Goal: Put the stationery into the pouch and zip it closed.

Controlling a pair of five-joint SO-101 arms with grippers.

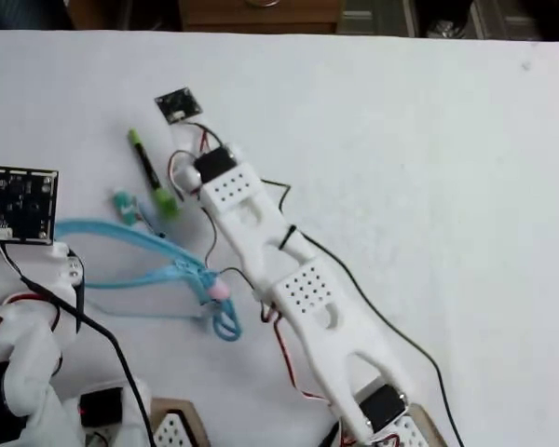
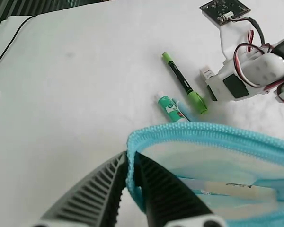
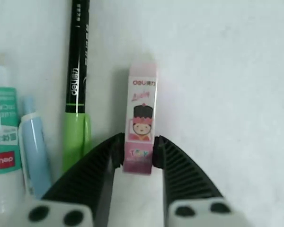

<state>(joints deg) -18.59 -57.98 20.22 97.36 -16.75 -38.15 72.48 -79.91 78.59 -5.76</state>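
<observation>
Eraser [image 3: 142,109] between jaws of right gripper [image 3: 138,142], green pen [image 3: 77,90] just beside; left gripper [image 2: 131,159] tight on pouch [image 2: 203,131] rim

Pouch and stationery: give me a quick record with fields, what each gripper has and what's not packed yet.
left gripper: shut on the pouch at its zip edge
right gripper: shut on the pink eraser, which lies on the table
not yet packed: green pen, glue tube, small blue tube, side by side
zip: open
</observation>
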